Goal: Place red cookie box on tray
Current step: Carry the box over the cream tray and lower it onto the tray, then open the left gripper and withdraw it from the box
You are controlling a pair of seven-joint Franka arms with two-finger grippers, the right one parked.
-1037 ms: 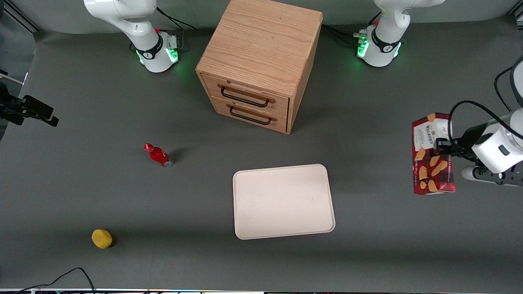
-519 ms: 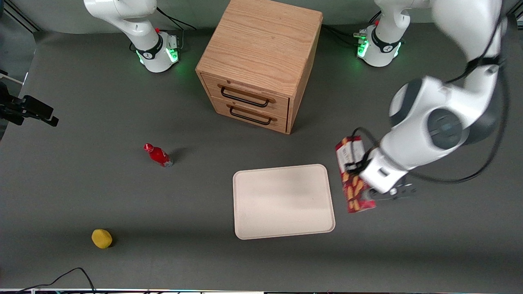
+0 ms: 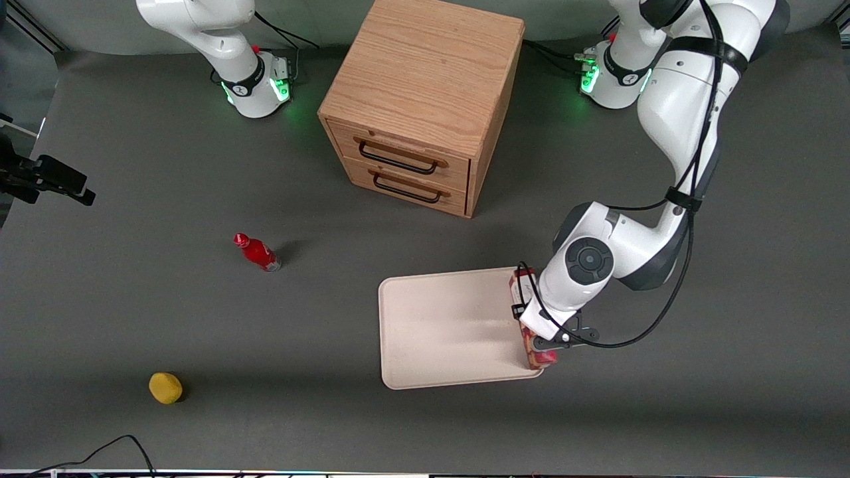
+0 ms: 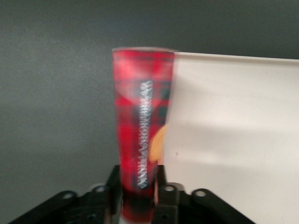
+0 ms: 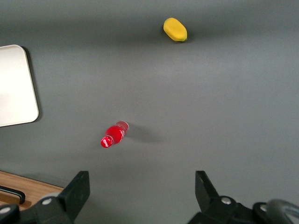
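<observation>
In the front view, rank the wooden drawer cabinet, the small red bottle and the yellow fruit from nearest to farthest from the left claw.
The claw grips the red cookie box at the tray's edge.
1. Wooden drawer cabinet, farther from the camera.
2. Small red bottle, toward the parked arm's end.
3. Yellow fruit, farther that way.

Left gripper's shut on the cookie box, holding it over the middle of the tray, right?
Not the middle. In the front view the gripper holds the red cookie box over the tray edge at the working arm's end. The left wrist view agrees: the box lines up with the tray's border, gray table showing on one flank. The rest holds: the jaws are shut on the box.
</observation>
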